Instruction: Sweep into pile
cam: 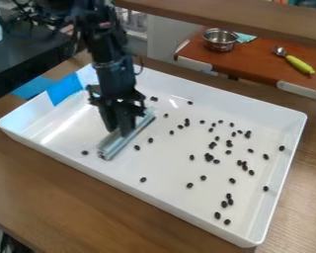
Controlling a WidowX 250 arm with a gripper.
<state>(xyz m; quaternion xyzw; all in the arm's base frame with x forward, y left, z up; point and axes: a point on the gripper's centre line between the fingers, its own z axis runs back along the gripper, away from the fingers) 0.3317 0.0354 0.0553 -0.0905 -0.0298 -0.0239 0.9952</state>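
While the bar [110, 147] slants across the tray [147, 193] under the fingers, the gripper [120, 131] has hold of its middle, fingers barely parted around it. Beans [209, 157] lie scattered (one sits just off the bar's near end), mostly toward the tray's right half in view.

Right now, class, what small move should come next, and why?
Probably a short push of the bar toward the lower right of the tray: the gripper is already at the bar's middle, and nearly all the scattered black pieces lie on that side.
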